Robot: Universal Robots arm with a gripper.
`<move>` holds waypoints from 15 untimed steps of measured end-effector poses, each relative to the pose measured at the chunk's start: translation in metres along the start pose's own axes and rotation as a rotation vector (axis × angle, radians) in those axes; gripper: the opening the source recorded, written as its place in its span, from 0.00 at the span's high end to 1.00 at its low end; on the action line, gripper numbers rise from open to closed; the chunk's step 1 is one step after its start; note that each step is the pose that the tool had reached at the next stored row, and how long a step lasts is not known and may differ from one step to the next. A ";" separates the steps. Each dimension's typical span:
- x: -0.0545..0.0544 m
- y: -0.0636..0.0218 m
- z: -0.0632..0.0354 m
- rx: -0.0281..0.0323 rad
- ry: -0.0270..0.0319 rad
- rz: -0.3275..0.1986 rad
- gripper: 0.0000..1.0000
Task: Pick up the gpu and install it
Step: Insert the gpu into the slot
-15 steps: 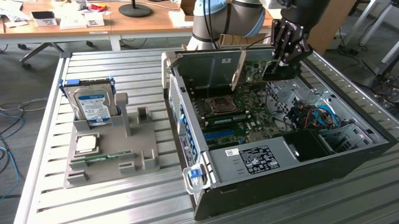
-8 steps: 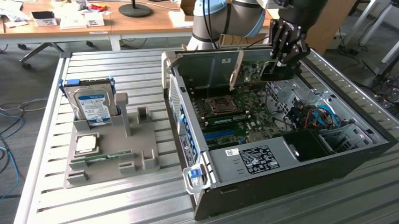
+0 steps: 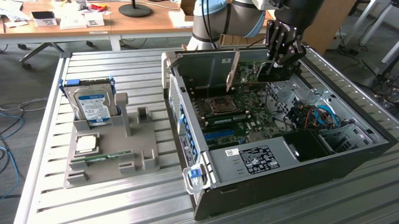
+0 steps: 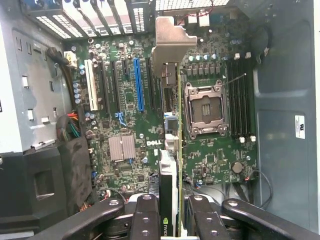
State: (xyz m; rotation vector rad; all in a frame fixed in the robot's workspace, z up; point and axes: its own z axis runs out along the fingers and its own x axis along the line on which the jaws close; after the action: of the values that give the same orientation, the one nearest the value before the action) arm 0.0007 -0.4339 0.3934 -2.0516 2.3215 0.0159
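Exterior view: one open black computer case (image 3: 299,182) on slatted metal bench (image 3: 112,205); alongside, one grey holder (image 3: 106,172) with one blue-labelled silver hard drive (image 3: 92,105). Wrist view adds one blue slot (image 4: 138,85) and one empty processor socket (image 4: 205,112). Tool (image 4: 172,210) clamped narrowly on one thin dark gpu card (image 4: 175,150), edge-on above the motherboard.

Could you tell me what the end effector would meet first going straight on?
Probably the motherboard beside the processor socket; the graphics card held by the end effector would touch first, depth unclear.
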 end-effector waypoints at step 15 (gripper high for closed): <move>0.000 -0.0027 0.0001 -0.0206 0.0029 0.001 0.73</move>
State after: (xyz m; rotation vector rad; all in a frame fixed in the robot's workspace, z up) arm 0.0034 -0.4339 0.3934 -2.0614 2.3337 0.0371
